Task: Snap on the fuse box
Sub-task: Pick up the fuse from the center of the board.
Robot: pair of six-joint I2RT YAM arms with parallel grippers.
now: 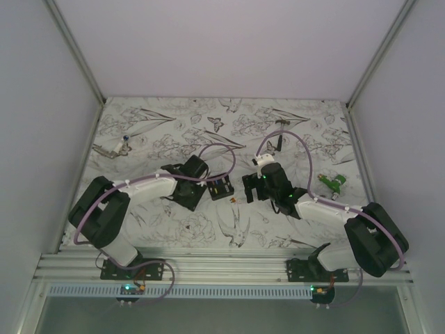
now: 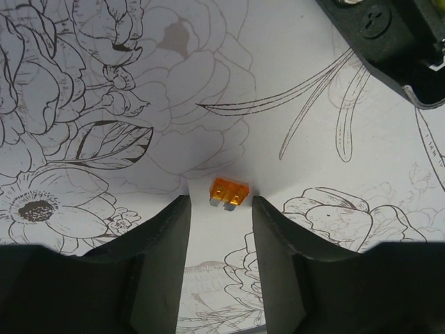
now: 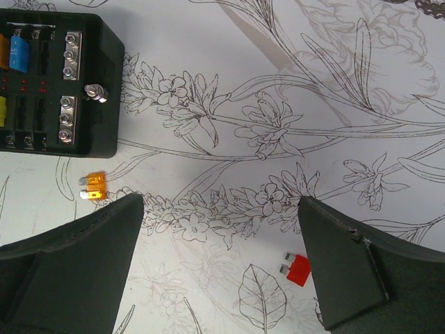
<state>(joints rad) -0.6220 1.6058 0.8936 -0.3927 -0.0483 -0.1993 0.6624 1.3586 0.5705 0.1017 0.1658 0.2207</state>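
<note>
**Fuse box mid-bench, neither set of fingers on it**

Fuse box (image 1: 221,188) sits flat on the bench (image 1: 160,129), roughly mid-bench, between my two arms. Its face is up. The right wrist view shows a blue fuse (image 3: 19,54) seated in it, with slivers of orange and yellow at the frame edge. Two strips of screw terminals run down its right side.

Left fingers (image 2: 174,229): partly spread, pinching nothing, low over the bench. A loose orange fuse (image 2: 228,193) lies flat just ahead of the gap between the tips and touches neither one. There's a black part in the top right corner of that view; can't tell what it is.

Right fingers (image 3: 104,236): spread wide and empty, hovering over the bench just to the right of the box in the overhead view. From the wrist camera the box is at upper left, ahead of one tip and clear of it. The orange fuse shows there too, on the bench just beside the box's near edge, not touching it. A red fuse (image 3: 297,268) lies on the bench close to the inner side of my other finger; can't tell if they touch.

Green object (image 1: 334,182) is near the right edge of the bench, well apart from the box.
</note>
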